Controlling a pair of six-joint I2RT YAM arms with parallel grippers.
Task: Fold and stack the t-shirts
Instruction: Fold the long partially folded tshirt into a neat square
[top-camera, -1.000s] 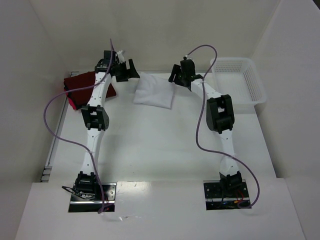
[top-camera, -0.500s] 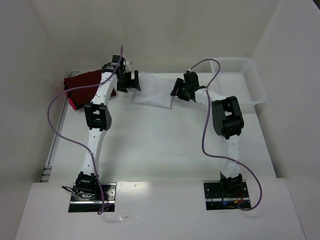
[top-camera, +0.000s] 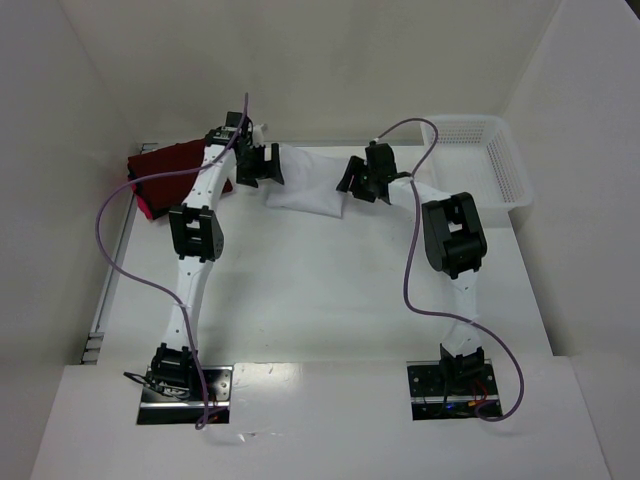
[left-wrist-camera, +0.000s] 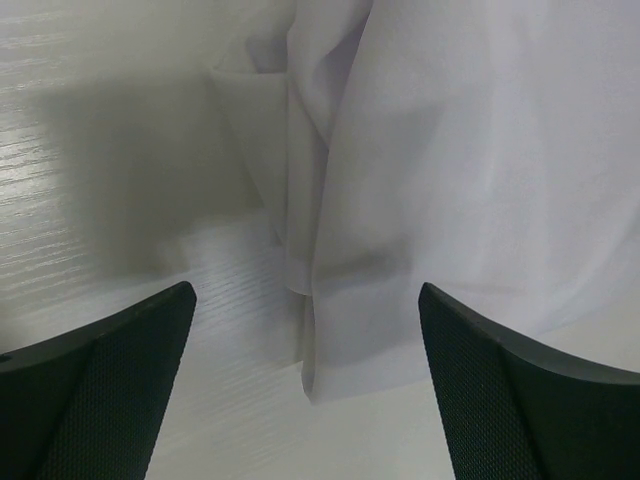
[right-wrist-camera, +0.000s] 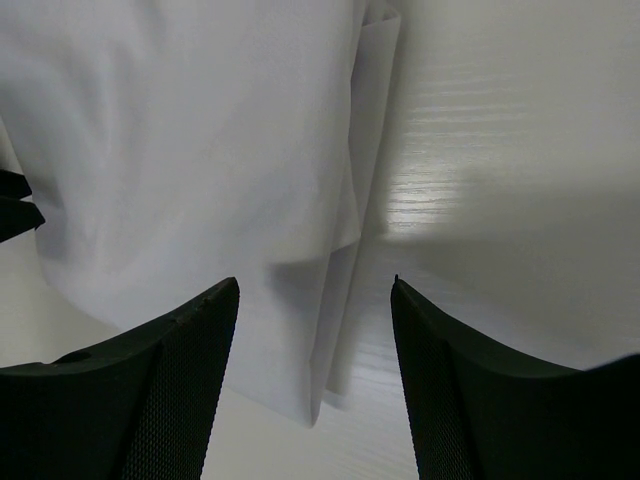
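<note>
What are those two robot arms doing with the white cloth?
Both arms are at a folded white t-shirt on the table. The left gripper and the right gripper sit open over its two side edges, holding nothing. Dark red shirts lie at the far left.

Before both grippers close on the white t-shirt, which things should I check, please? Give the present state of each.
1. Left gripper open: ok.
2. Right gripper open: ok.
3. White t-shirt left edge between the left fingers: ok.
4. Its right edge between the right fingers: ok.
5. Grippers low enough to catch every layer: cannot tell.
6. Dark red t-shirts stacked neatly: cannot tell.
</note>
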